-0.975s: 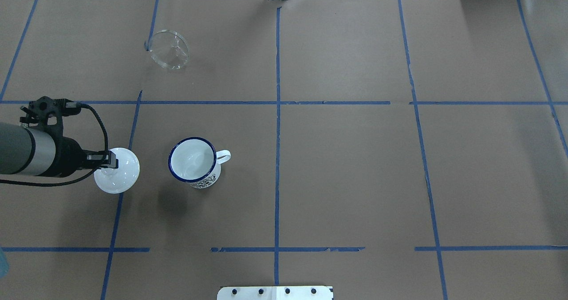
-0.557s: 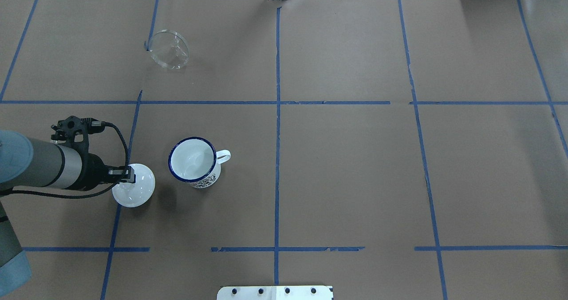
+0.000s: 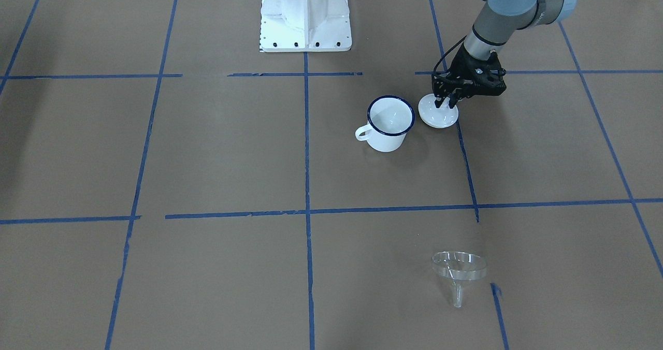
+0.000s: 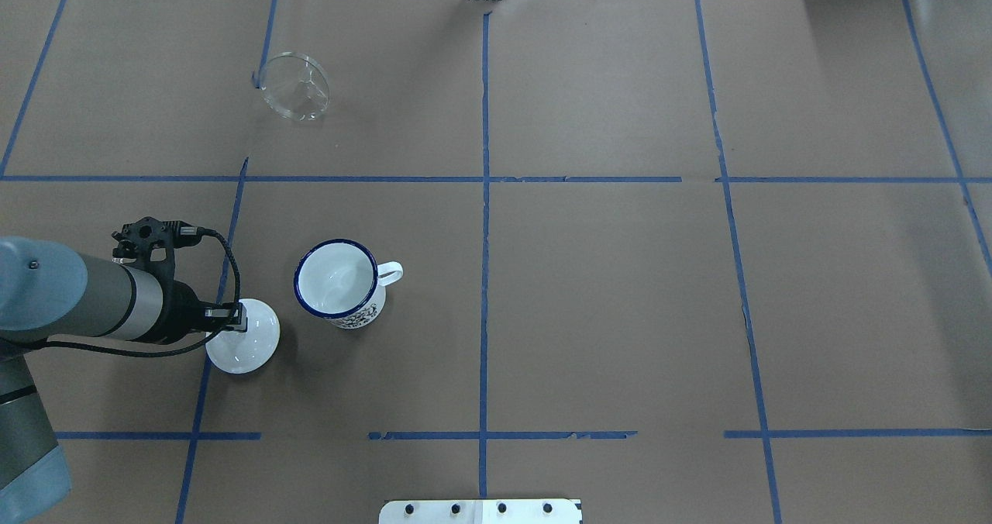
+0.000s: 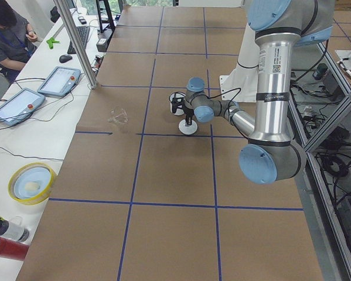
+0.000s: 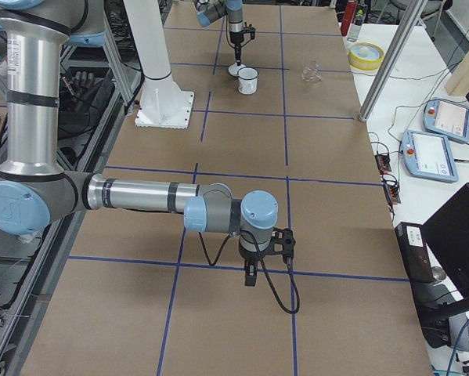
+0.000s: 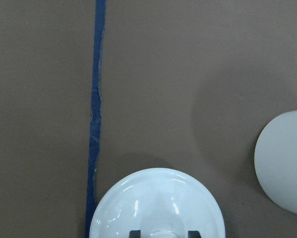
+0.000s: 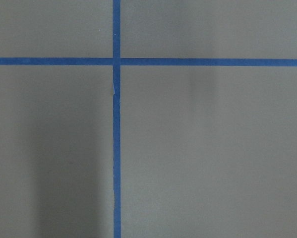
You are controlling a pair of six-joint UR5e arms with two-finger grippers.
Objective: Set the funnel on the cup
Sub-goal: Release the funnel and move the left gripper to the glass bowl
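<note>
Plainly, the job had barely begun: the funnel [image 4: 294, 86] lay tilted on the brown bench [image 4: 620, 315], well apart from the cup [image 4: 337, 280], on the cup's far side from the robot, with nothing holding it. The cup stood upright and open-mouthed, its handle turned toward the robot's right, with nothing on its rim.

The left pincer [image 4: 239, 320] was clamped on the knob [image 7: 162, 233] of a white domed lid [image 4: 256, 347], just beside the cup on the side away from the handle and not touching it. Whether the lid rested on the bench or hung just above it could not be told. The right pincer [image 6: 250, 276] hung low over the bench well away from the cup, seen only from the side, so whether it was apart or together could not be told.

By all appearances, every step of the task proper was left to do: letting go of the lid, reaching past the cup for the funnel, gripping it, carrying it back and seating its spout in the cup's mouth.
</note>
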